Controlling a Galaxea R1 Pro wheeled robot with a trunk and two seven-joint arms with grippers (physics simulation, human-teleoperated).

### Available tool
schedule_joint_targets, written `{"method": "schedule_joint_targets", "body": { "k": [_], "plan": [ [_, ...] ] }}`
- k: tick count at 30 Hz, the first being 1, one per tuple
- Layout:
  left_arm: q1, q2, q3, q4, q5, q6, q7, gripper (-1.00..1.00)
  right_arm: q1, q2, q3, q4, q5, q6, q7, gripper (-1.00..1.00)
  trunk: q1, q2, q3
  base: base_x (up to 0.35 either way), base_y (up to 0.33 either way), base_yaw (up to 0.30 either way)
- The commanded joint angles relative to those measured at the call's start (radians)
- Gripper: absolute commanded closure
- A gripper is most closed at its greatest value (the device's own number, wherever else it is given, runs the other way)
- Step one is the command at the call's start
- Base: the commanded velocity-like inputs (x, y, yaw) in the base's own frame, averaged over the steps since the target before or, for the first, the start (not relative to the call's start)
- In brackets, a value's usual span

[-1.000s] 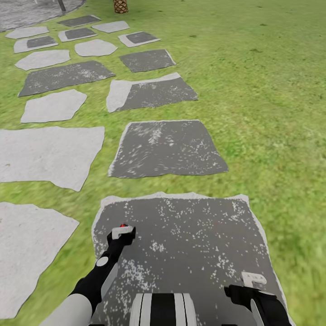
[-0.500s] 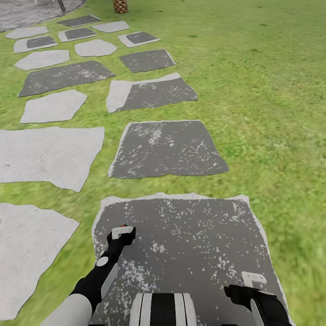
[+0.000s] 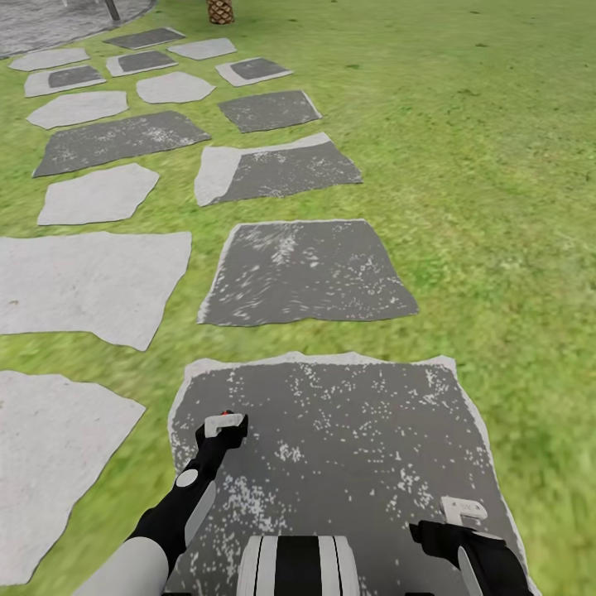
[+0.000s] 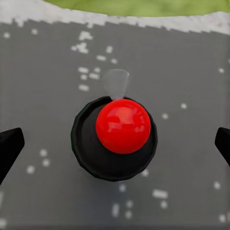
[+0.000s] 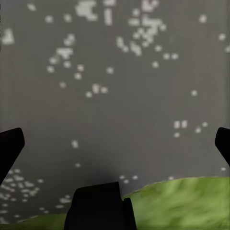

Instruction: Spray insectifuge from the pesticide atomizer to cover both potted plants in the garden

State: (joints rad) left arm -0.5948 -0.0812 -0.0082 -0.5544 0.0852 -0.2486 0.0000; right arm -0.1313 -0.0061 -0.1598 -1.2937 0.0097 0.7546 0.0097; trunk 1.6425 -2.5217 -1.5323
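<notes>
Left wrist view: the pesticide atomizer (image 4: 115, 139) is seen between the spread fingers of the left gripper (image 4: 115, 146), ungrasped. A centred descent is advised before closing. The right gripper (image 5: 115, 143) is held apart, empty.

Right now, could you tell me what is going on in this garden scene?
A two-armed robot stands on a dark grey paving slab in a grass lawn, with a path of stone slabs running ahead. Its left gripper hangs open, fingers wide apart, directly above the pesticide atomizer, a black bottle with a red ball top standing on the slab, not gripped. The right gripper is open and empty over the slab's edge.
</notes>
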Motion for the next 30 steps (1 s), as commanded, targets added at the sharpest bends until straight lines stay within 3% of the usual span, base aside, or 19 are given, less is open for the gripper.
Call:
{"method": "schedule_joint_targets", "body": {
  "k": [1,14,15,30],
  "plan": [
    [0.000,0.000,-0.001,0.001,0.009,-0.003,0.000,-1.00,0.000,0.000,0.000,-0.001,0.001,0.005,0.001,-1.00,0.000,0.000,-0.001,0.000,0.000,0.000],
    [0.000,0.000,-0.001,0.002,0.009,-0.003,0.000,-1.00,0.000,0.000,0.000,-0.001,0.001,0.005,0.001,-1.00,0.000,0.000,-0.004,0.000,0.000,0.000],
    [0.000,0.000,-0.001,0.002,0.009,-0.003,0.000,1.00,0.000,0.000,-0.001,-0.001,0.001,0.005,0.001,-1.00,0.000,0.000,-0.004,0.000,0.000,0.000],
    [0.000,0.000,0.000,0.002,0.010,-0.003,-0.001,1.00,0.000,0.000,-0.001,-0.001,0.001,0.005,0.001,-1.00,0.000,0.000,-0.004,0.000,0.000,0.000]
  ]
}}
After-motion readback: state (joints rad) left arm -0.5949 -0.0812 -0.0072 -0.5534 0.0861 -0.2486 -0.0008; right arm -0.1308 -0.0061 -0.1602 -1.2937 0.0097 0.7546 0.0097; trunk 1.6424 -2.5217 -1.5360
